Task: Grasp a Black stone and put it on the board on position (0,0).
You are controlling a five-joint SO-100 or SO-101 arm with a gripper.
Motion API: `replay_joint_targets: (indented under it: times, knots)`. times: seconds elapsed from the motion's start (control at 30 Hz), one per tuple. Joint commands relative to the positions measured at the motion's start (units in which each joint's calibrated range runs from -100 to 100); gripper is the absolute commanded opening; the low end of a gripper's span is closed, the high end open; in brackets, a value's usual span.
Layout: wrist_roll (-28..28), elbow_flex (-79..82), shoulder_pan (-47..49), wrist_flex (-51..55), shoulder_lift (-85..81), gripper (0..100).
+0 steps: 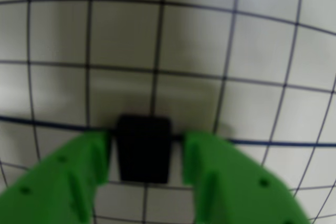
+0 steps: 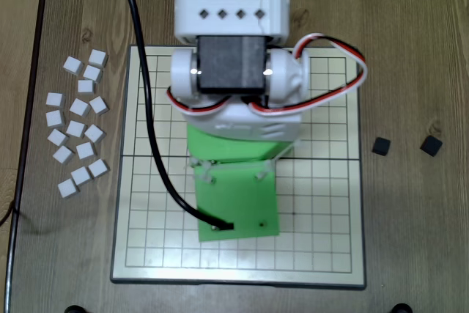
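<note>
wrist view: my green gripper [image 1: 144,153] has a matte black stone [image 1: 144,148] sitting between its two fingers, a boxy cube-like block with soft edges. the fingers [image 1: 71,179] are glossy green plastic with raised ribs and small round holes, one on each side of the stone, close to its flanks. thin gaps seem to show on both sides, but the frame is blurry, so i cannot tell if i am gripping it or just bracketing it. under it is the board [image 1: 252,45], a smooth white surface with thin dark grid lines bent by the lens, and one thicker dark blue-black line running across just behind the stone. whether the stone rests on the board or hangs above it, i cannot tell.

overhead view: my arm covers the middle of the board [image 2: 322,210], which is square, white and gridded, with a dark grey frame and a dark seam across the middle. a flat green plate, white motor housings, red and white wires and a thick black cable [image 2: 146,108] lie over it; the stone and claw tips are hidden under the plate. two more black stones [image 2: 380,146] [image 2: 431,144] sit on the wood-grain table [image 2: 418,34], right of the board. a loose cluster of small white cubes [image 2: 77,128] lies left of the board.
</note>
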State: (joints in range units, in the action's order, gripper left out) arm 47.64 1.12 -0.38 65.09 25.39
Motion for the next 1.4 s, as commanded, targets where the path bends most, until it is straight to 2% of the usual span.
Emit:
replay_joint_targets:
  times: [0.0,0.33,0.67,0.8,1.37]
  knots:
    - [-0.20,-1.21,0.06,-0.40,-3.47,12]
    - [-0.73,-5.27,0.15,1.67,-3.22,12]
    - [-1.07,-39.38,1.70,26.39,-1.95,14]
    - [-0.44,-38.12,1.88,28.38,-3.30,12]
    - [-1.03,-33.10,1.06,25.40,-3.64,11]
